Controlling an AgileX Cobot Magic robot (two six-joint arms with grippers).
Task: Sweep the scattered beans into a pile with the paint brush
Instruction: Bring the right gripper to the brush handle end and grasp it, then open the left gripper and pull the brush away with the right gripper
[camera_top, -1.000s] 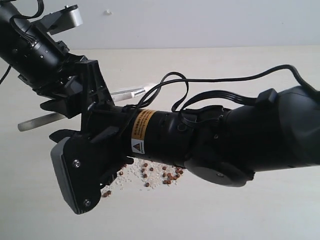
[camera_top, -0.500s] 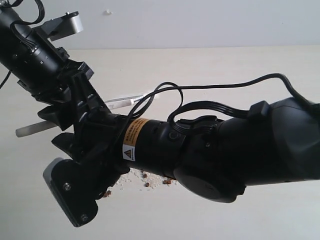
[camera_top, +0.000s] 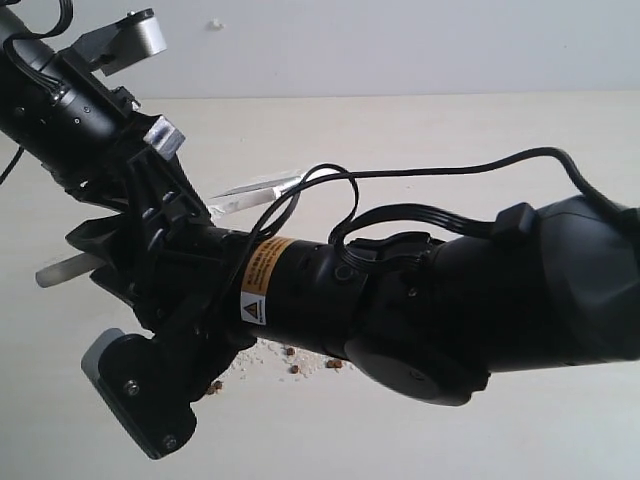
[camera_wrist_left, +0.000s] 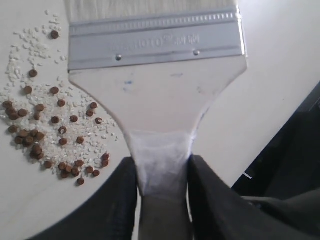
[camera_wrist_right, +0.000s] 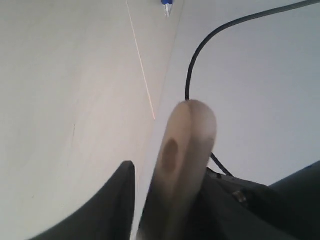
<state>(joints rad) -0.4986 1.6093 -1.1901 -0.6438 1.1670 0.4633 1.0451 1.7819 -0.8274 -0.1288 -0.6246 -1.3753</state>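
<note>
Black jaws of the left gripper (camera_wrist_left: 162, 172) press from both sides on the tape-wrapped neck of the paint brush (camera_wrist_left: 157, 105), closed firmly on it. Its silver ferrule and off-white bristles point away from the wrist. The right gripper (camera_wrist_right: 170, 175) has the brush's pale wooden end, hole and all, standing between its jaws. A sliver of light shows on one side, so whether they clamp it cannot be told.

The beans (camera_wrist_left: 50, 135) lie on the cream surface (camera_wrist_left: 280, 75) just beside the brush's wooden shoulder. They form a loose patch mingled with white crumbs (camera_wrist_left: 20, 75), with a few stragglers near the ferrule.

In the exterior view the right arm (camera_top: 450, 290) reaches across above them, a black cable (camera_top: 440, 165) looping over it. A plain pale wall (camera_top: 400, 45) rises behind the surface.
</note>
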